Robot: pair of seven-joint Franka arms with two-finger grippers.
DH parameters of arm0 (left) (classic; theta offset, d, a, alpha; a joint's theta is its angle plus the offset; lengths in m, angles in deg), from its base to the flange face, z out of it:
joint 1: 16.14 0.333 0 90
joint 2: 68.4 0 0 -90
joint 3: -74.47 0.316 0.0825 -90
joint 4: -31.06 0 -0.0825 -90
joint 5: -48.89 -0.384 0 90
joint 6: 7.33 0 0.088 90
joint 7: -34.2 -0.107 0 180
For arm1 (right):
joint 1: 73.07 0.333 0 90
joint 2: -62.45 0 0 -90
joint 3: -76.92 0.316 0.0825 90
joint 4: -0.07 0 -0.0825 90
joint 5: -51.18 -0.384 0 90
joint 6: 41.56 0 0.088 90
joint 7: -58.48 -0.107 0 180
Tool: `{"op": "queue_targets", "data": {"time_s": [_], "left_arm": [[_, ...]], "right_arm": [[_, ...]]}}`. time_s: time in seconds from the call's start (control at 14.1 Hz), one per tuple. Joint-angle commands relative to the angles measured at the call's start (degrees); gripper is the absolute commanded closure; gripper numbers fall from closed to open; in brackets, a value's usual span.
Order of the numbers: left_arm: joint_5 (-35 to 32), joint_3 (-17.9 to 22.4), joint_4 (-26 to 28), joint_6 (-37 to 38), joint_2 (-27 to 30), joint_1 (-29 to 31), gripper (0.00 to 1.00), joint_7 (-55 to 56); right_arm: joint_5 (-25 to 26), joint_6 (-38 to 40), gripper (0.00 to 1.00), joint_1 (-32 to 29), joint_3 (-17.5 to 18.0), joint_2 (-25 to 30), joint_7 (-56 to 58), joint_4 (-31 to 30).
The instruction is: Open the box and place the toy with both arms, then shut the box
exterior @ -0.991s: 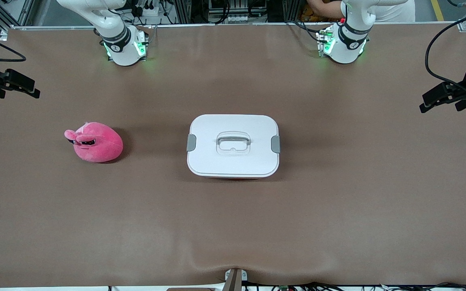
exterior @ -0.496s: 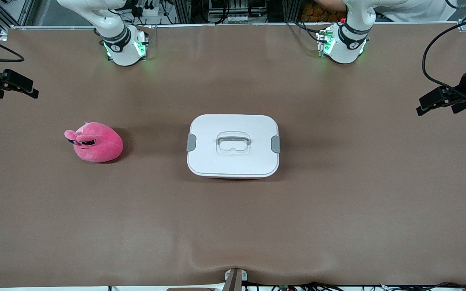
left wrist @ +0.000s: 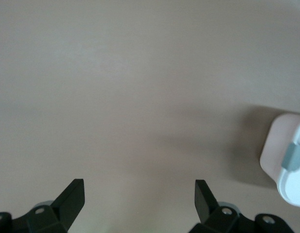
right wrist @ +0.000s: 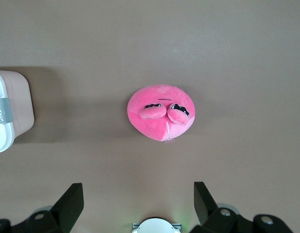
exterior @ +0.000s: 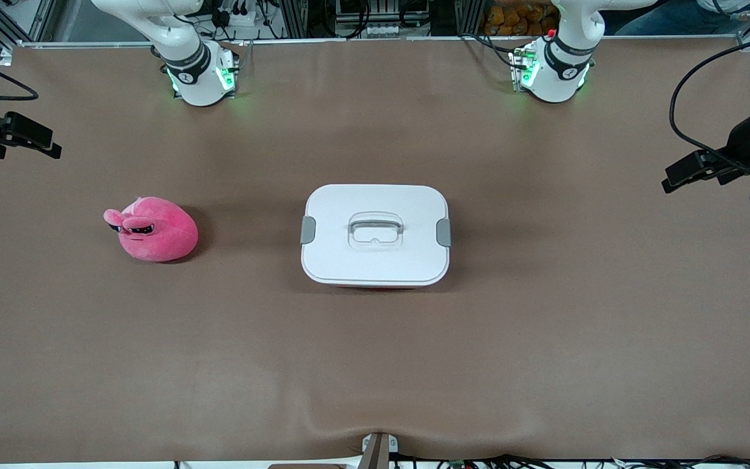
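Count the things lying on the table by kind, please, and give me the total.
Box, closed, white lid: 1
Toy, pink plush, toward the right arm's end of the table: 1
Total: 2

table [exterior: 544,339]: matt brown sheet, cloth- or leatherette-like, smooth w/ slight ripples at edge nearest front cam; box [exterior: 375,234]: smooth white plastic lid, satin finish, grey plastic side clips [exterior: 308,229], clear glossy plastic handle [exterior: 375,228] in recess, pinkish translucent base; toy [exterior: 153,229]: soft pink plush, fuzzy matt fabric, dark stitched eye marks; left gripper [left wrist: 140,200] & right gripper [right wrist: 138,200]: matt black plastic fingers; arm bases [exterior: 199,75]: glossy white shells.
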Motion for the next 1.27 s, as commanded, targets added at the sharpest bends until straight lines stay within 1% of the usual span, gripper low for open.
{"op": "queue_targets", "data": {"time_s": [0.0,0.07,0.21,0.28,0.57,0.99,1.2], "left_arm": [[-2.58,-1.15,-0.87,0.54,-1.35,-1.5,0.0,7.76],[-2.32,-1.42,-1.31,0.54,-1.79,-1.58,0.0,9.34],[-2.31,-1.42,-2.53,0.54,-3.98,-3.24,0.0,18.01],[-2.58,-1.42,-2.8,0.54,-4.34,-3.86,0.0,20.15],[-1.27,-1.42,-4.3,0.63,-4.52,-4.04,0.0,21.31],[0.57,-1.42,-5.0,0.54,-6.19,-6.15,0.0,36.32],[3.12,-1.51,-5.7,0.54,-6.63,-6.24,0.0,39.93]], "right_arm": [[0.2,0.03,0.0,-0.82,0.38,0.28,0.87,-0.41],[0.2,0.02,0.0,-0.82,0.38,0.28,0.87,-0.41],[0.2,0.11,0.0,-0.82,0.38,0.28,0.87,-0.41],[0.2,0.11,0.0,-0.82,0.38,0.28,0.87,-0.41],[0.2,0.11,0.0,-0.82,0.38,0.28,0.87,-0.41],[0.2,0.2,0.0,-0.82,0.38,0.28,1.66,-0.41],[0.2,0.2,0.0,-0.82,0.38,0.28,1.75,-0.41]]}}
